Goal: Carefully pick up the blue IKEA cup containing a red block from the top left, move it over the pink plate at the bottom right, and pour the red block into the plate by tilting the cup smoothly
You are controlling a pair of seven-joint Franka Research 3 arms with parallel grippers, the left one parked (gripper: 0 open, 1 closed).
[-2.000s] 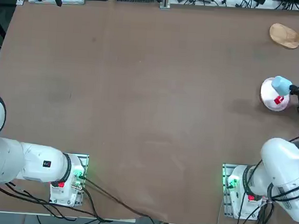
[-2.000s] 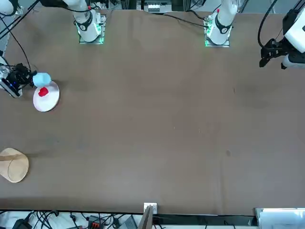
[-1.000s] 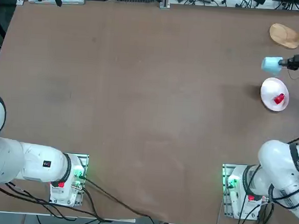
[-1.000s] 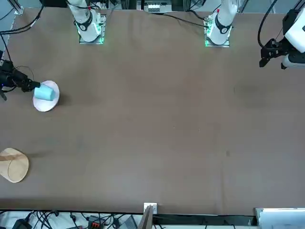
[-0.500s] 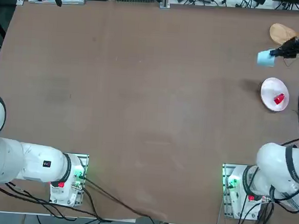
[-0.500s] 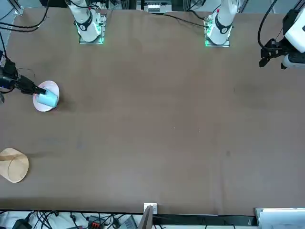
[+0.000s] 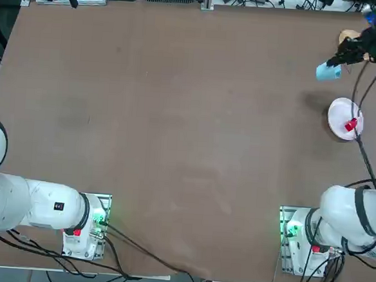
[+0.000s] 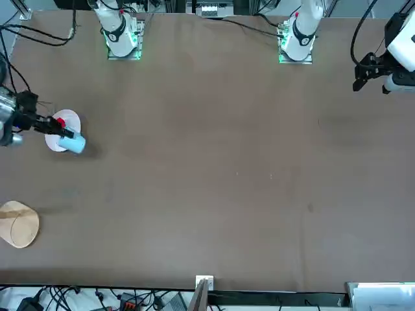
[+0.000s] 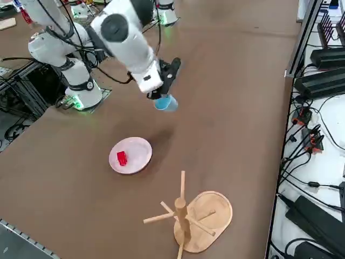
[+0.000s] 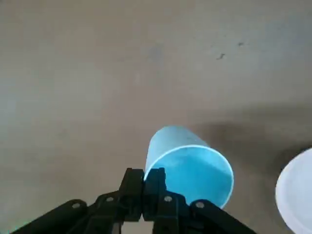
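Since pouring, we see the blue IKEA cup (image 9: 165, 102) carried off the pink plate (image 9: 137, 161); the red block (image 9: 122, 158) lies there. Right pincer (image 10: 145, 181) pinches the rim: light, empty, slippery plastic.

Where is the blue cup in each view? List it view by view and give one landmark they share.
Top view: the blue IKEA cup is at upper right, held by the right gripper.
Front view: cup at far left, overlapping the plate.
Right side view: cup at upper centre.
Right wrist view: cup at the fingertips.
Shared landmark: the pink plate, which holds the red block.
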